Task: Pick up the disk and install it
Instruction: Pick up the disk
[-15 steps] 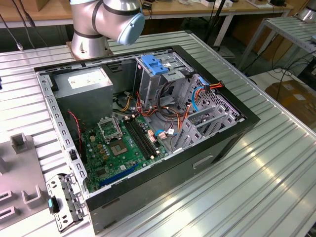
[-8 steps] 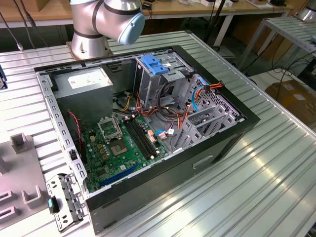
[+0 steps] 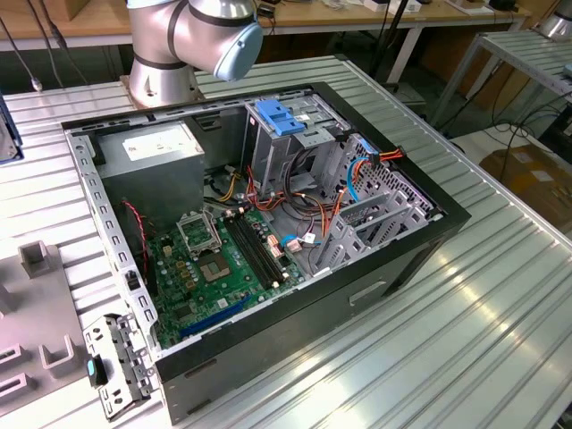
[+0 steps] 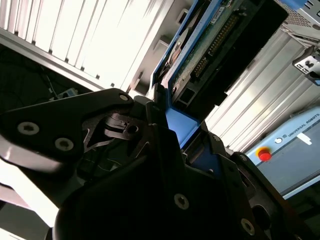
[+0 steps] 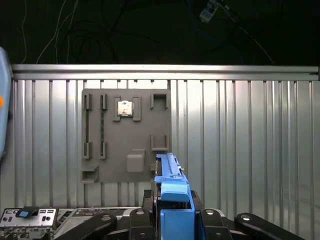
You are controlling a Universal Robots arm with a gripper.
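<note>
My gripper (image 5: 172,222) is shut on the disk (image 5: 171,181), which stands edge-on between the black fingers (image 5: 107,222), its blue plastic frame uppermost in the first wrist view. The second wrist view shows the same disk (image 4: 215,45) from its green circuit-board side, with the blue frame clamped in my gripper (image 4: 180,131). The disk hangs above the ribbed metal table (image 5: 250,150), close to a grey fixture plate (image 5: 125,135). In the exterior view the open computer case (image 3: 429,237) lies on its side, with its drive cage (image 3: 304,143) at the far end.
A blue latch plate (image 3: 281,116) tops the drive cage; the grey power-supply box (image 3: 156,143) and green motherboard (image 3: 214,268) fill the case. The fixture plate holds a small chip (image 5: 125,108). A pendant with a red button (image 4: 263,155) lies nearby. The arm's base (image 3: 179,45) stands behind the case.
</note>
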